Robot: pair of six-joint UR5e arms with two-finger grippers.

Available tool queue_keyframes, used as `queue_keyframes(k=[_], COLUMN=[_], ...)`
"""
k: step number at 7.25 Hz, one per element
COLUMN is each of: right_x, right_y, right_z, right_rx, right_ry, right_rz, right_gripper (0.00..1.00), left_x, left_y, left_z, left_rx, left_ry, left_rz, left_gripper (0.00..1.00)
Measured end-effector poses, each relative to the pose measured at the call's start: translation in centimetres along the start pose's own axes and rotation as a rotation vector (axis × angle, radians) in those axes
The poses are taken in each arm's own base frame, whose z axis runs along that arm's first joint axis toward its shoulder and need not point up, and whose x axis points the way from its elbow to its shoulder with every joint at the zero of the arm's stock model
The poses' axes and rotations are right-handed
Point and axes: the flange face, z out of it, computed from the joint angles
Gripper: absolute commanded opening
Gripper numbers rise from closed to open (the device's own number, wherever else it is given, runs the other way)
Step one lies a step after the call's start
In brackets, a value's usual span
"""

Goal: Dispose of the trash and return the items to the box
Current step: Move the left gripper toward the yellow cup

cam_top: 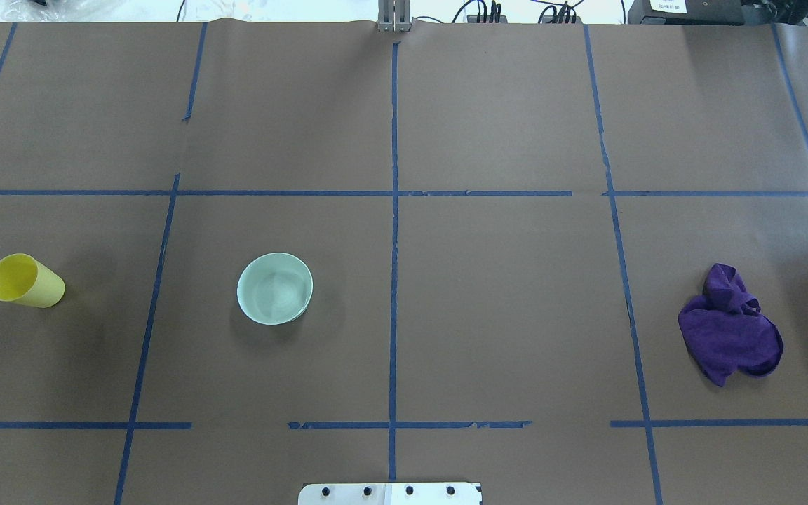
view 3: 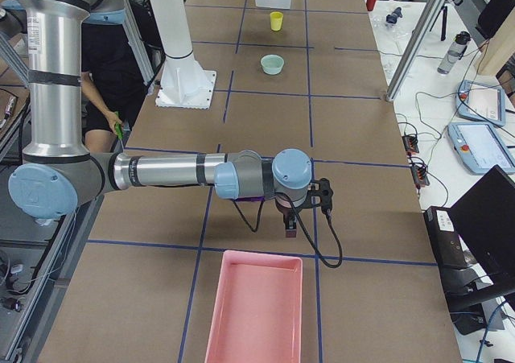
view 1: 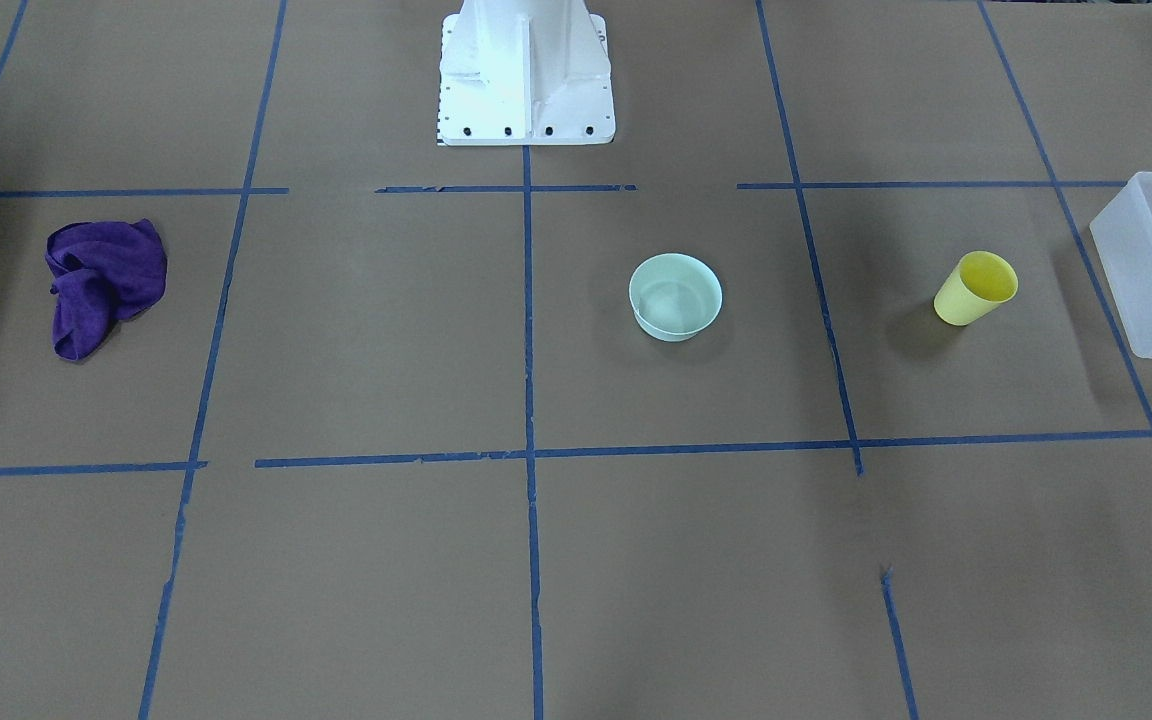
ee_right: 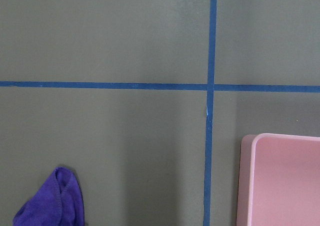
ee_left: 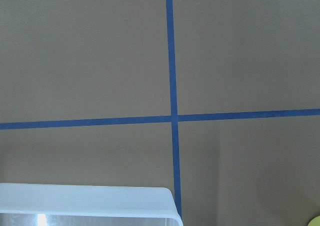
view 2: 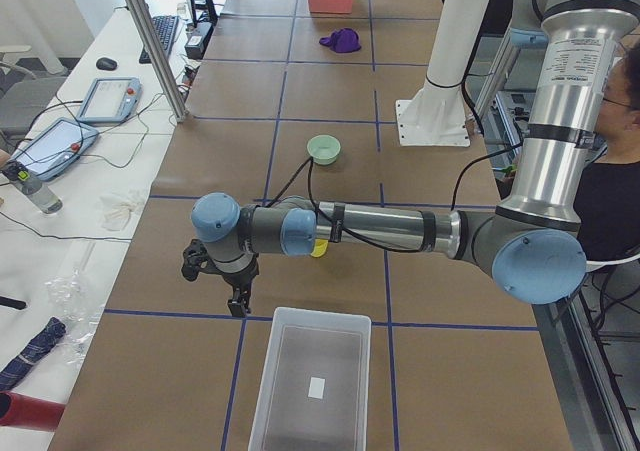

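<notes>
The yellow cup (view 1: 976, 288) stands upright on the brown table, also in the overhead view (cam_top: 25, 280). The frosted white box (view 1: 1136, 300) sits just beyond it at the table's end and looks empty in the exterior left view (view 2: 262, 391). Its rim shows in the left wrist view (ee_left: 90, 201). My left gripper (view 2: 238, 306) hangs above the table near the box's corner. My right gripper (view 3: 290, 233) hangs near the pink tray. Both show only in side views, so I cannot tell whether they are open or shut.
A pale green bowl (view 1: 675, 296) stands mid-table, left of the robot base (view 1: 526, 70). A crumpled purple cloth (view 1: 101, 283) lies on the robot's right side, also in the right wrist view (ee_right: 50, 206). A pink tray (view 3: 217, 307) sits at that table end.
</notes>
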Motion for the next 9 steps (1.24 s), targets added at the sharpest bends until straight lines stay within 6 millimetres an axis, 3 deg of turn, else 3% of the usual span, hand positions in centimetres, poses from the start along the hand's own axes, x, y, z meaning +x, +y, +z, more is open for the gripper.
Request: queue_keyframes(k=[2, 4, 5, 6, 8, 9], right_x=[0.7, 0.3, -0.1, -0.4, -1.3, -1.9], right_y=[0.7, 0.6, 0.4, 0.4, -0.1, -0.7], right_z=[-0.3, -0.8, -1.2, -1.4, -1.6, -1.9], right_rx=[0.003, 0.015, 0.022, 0.026, 0.032, 0.04], right_ry=[-0.001, -0.003, -0.004, -0.006, -0.008, -0.007], right_rz=[0.019, 0.01, 0.002, -0.003, -0.024, -0.04], right_gripper=[1.0, 1.0, 1.0, 1.0, 1.0, 1.0], left_x=[1.0, 4.9, 7.9, 11.1, 17.5, 19.1], left_y=[-0.1, -0.1, -0.6, -1.2, -1.6, -1.5], left_z=[-1.0, -4.7, -5.9, -5.4, -1.7, -0.5], left_rx=[0.019, 0.096, 0.133, 0.15, 0.148, 0.145], left_ry=[-0.001, 0.001, 0.006, 0.016, 0.058, 0.071], left_rz=[0.019, 0.1, 0.17, 0.235, 0.316, 0.337], left_gripper=[1.0, 1.0, 1.0, 1.0, 1.0, 1.0])
